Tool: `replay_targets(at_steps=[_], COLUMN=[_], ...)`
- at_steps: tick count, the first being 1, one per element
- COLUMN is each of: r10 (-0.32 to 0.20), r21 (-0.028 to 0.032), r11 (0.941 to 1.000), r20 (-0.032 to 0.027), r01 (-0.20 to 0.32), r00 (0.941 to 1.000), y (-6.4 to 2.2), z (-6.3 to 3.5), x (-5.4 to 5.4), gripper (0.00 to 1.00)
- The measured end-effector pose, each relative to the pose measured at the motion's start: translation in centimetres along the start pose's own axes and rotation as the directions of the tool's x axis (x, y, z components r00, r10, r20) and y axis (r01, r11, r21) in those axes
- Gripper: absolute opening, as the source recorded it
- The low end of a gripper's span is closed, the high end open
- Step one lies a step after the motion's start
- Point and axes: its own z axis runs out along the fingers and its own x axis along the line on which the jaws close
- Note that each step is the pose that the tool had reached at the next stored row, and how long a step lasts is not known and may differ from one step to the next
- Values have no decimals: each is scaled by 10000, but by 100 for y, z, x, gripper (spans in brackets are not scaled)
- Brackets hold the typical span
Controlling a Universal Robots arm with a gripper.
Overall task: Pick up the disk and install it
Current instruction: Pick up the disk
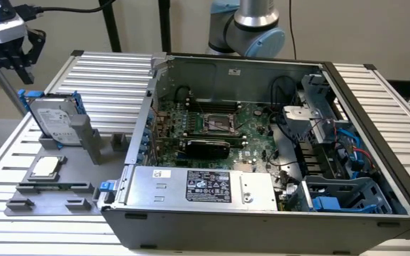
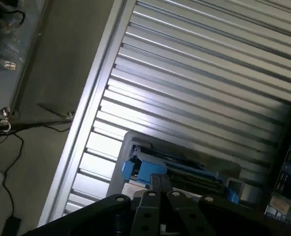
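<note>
The disk (image 1: 54,121) is a silver-grey drive with a white label in a bright blue carrier. It stands on edge in a grey holder (image 1: 84,140) on the slatted table, on the exterior view's left, outside the computer case. My gripper (image 1: 16,66) hangs above and slightly to the left of it, well apart from it and holding nothing I can see. In the wrist view the disk (image 2: 172,169) shows edge-on just beyond the gripper (image 2: 160,186).
The open computer case (image 1: 262,213) fills the exterior view's right, with the motherboard (image 1: 219,125), a grey power-supply box (image 1: 198,186) and blue drive bays (image 1: 340,194). A small silver processor chip (image 1: 45,167) lies on the grey fixture plate below the disk. Black stand poles rise behind.
</note>
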Motion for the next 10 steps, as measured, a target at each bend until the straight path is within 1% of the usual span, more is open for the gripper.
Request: replay_targets(at_steps=[2, 5, 8, 10], r10=[-369, -913, -1448, -1814], r21=[-8, -20, -33, -43], r11=[9993, 9958, 9895, 9834], r20=[-19, -43, -68, -85], r01=[369, 913, 1448, 1813], r00=[9993, 9958, 9894, 9834], y=[0, -1, -1, -1], z=[4, 10, 16, 22], x=[0, 0, 0, 1], gripper=[0, 0, 0, 0])
